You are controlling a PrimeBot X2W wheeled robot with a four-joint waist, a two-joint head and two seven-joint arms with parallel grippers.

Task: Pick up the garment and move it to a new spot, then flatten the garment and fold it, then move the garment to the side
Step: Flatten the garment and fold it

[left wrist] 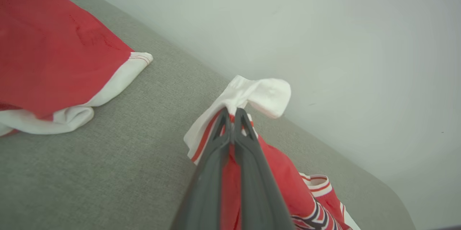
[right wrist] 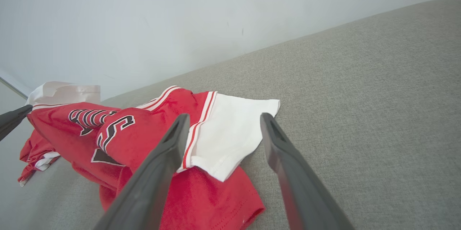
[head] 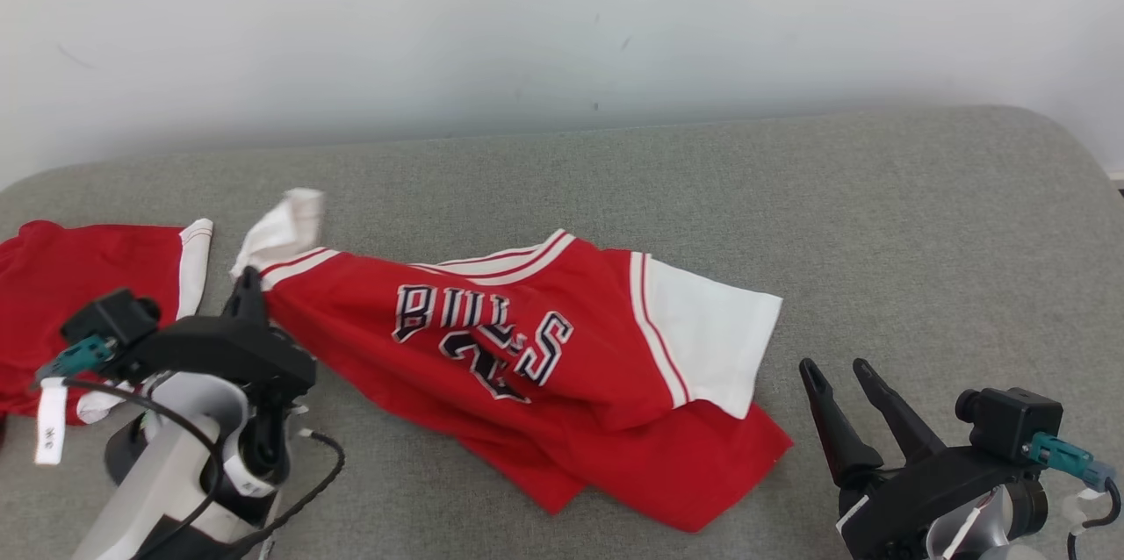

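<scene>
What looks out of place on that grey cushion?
The red-and-white Bulls jersey lies crumpled and askew, its lettering tilted, one white sleeve pinched by the left gripper. A second red garment lies bunched at the left.

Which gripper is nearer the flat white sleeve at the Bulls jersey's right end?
Right. The right gripper stands open just right of that white sleeve, apart from it; the left gripper is at the jersey's far end, fingers shut on the other sleeve.

Red-and-white jersey [head: 606, 406]; grey, seemingly woven surface [head: 878, 218].
</scene>
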